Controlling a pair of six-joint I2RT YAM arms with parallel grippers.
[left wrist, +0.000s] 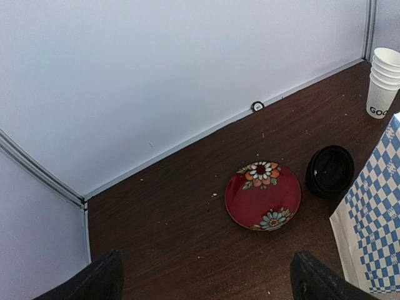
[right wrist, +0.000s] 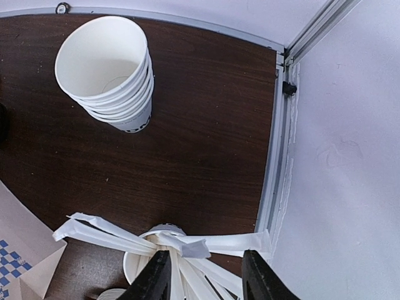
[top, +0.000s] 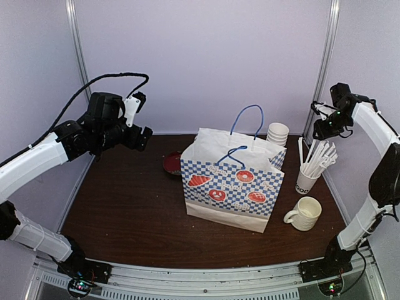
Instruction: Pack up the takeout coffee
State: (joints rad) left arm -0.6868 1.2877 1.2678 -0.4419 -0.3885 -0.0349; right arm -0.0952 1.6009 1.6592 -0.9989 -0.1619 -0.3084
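Inside of paper bag (top: 232,187) out of sight; left end effector (left wrist: 206,278) wide apart, right end effector (right wrist: 206,275) parted, both empty.

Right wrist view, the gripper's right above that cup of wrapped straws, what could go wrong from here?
1. The right gripper, jaws apart, hangs over paper-wrapped straws fanning from a white paper cup; dropping lower might snag them and tip it.
2. The stack of lidless white paper cups stands close by; a sideways swing could topple it.
3. The blue-checked paper bag has upright blue handles that could catch a passing arm.
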